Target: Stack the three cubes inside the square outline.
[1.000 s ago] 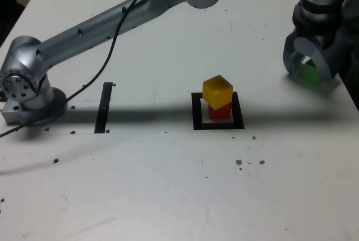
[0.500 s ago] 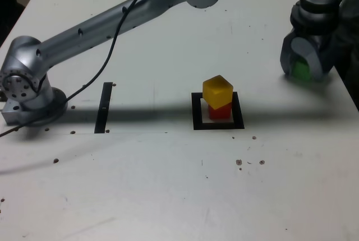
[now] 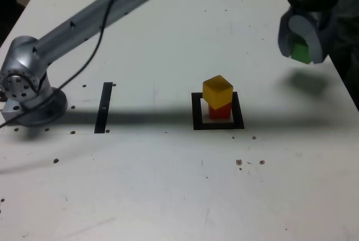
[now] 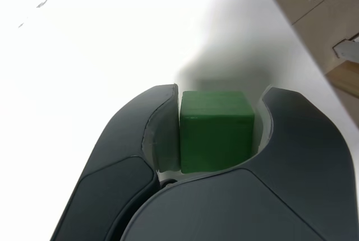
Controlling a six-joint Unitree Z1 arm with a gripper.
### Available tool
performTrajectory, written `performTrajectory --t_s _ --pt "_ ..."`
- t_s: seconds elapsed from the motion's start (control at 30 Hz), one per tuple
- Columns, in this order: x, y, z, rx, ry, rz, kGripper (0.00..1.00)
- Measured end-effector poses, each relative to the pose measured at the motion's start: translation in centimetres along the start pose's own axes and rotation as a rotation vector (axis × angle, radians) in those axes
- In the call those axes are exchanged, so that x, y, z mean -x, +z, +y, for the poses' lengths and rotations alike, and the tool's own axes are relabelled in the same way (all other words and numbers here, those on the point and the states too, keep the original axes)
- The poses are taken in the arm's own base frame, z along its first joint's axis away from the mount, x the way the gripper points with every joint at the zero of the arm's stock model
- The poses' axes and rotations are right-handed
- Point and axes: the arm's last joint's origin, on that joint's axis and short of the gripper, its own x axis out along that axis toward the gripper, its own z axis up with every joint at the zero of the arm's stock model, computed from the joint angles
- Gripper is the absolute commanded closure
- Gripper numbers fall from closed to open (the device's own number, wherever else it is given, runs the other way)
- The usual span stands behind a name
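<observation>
I read the end effector (image 3: 302, 47) as closed on the green cube (image 4: 216, 130); the wrist view shows both jaws pressed against opposite faces of the cube. In the exterior view, the cube sits between the jaws and hangs clear of the counter (image 3: 140, 185), with its shadow on the surface below. From the square outline (image 3: 196, 112), the end effector lies at about 2 o'clock, well apart. Inside the outline, the yellow cube (image 3: 217, 91) rests on the red cube (image 3: 220, 111), turned slightly off its alignment.
</observation>
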Motion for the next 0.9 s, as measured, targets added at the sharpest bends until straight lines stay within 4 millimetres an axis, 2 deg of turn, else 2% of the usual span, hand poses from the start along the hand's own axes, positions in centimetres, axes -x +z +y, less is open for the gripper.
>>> performTrajectory --t_s 0.27,0.47,0.67,0.9 --pt "3.3 -3.0 -2.2 0.154 -0.035 0.088 0.83" --pt "5.6 -4.7 -4.8 0.305 -0.033 0.108 0.83" --pt "7.7 -6.5 -8.5 0.432 -0.053 0.113 0.83" --pt "9.9 -9.7 -13.2 0.535 -0.07 0.164 0.83"
